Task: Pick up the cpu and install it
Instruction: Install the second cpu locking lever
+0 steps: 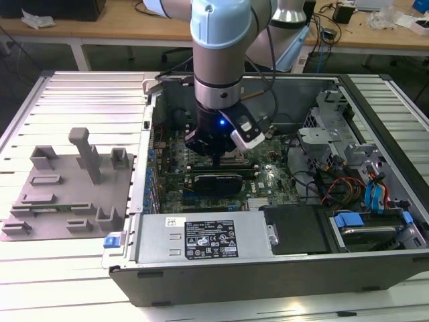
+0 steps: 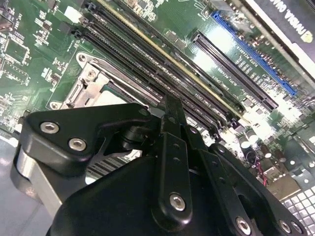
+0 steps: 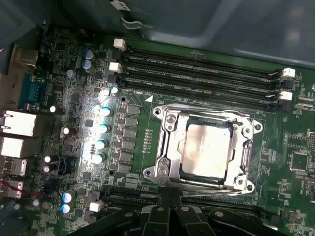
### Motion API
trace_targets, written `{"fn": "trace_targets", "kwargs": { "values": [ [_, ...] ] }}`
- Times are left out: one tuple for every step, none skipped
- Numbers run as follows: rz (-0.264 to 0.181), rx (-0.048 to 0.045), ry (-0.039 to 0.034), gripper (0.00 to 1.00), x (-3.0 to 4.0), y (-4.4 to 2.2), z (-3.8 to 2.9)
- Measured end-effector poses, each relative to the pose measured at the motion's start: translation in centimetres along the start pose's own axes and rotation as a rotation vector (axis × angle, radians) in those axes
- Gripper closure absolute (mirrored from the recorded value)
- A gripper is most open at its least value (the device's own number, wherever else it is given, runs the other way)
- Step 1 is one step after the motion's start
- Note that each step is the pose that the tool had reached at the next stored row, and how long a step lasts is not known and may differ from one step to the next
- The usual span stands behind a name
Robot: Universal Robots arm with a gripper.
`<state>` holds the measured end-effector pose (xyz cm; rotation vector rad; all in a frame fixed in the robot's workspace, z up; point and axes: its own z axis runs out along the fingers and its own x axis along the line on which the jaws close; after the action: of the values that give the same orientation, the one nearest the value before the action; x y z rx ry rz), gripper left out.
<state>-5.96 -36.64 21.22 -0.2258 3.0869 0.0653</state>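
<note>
The fingers point(image 3: 170, 209) are drawn tight together with nothing between them, their black tips meeting just beside the socket frame point(image 3: 206, 150) in the first wrist view. The cpu point(image 3: 205, 149) lies flat inside that silver frame on the green motherboard point(image 3: 74, 98), its pale metal top facing up, apart from the fingers. Black memory slots point(image 3: 197, 73) run alongside the frame. In the second wrist view the gripper's dark linkage point(image 2: 172, 162) sits low over the same socket, with the long slots point(image 2: 162, 69) beyond it. In the exterior view the arm point(image 1: 218, 60) reaches down into the open computer case point(image 1: 268, 268), the gripper point(image 1: 218, 157) low over the board. A grey fixture tray point(image 1: 67, 194) with posts rests on the ribbed desk point(image 1: 74, 100) at the exterior view's left.
</note>
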Motion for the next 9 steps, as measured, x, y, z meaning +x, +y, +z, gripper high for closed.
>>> {"fn": "trace_targets", "kwargs": {
  "values": [
    [0.003,-0.0007,-0.0002,0.89,0.0,0.0,0.07],
    [0.009,-0.0013,-0.0006,0.89,0.02,0.0,0.14],
    [0.016,-0.0015,-0.0009,0.89,0.05,0.0,0.19],
    [0.025,-0.0019,-0.0014,0.89,0.1,0.01,0.24],
    [0.03,-0.0034,-0.0018,0.89,0.23,0.04,0.27],
    [0.036,-0.0059,-0.0025,0.89,0.37,0.06,0.3],
    [0.043,-0.0098,-0.0033,0.89,0.54,0.09,0.33],
    [0.047,-0.0125,-0.0038,0.89,0.64,0.1,0.35],
    [0.05,-0.0151,-0.0043,0.89,0.73,0.12,0.37]
  ]
}}
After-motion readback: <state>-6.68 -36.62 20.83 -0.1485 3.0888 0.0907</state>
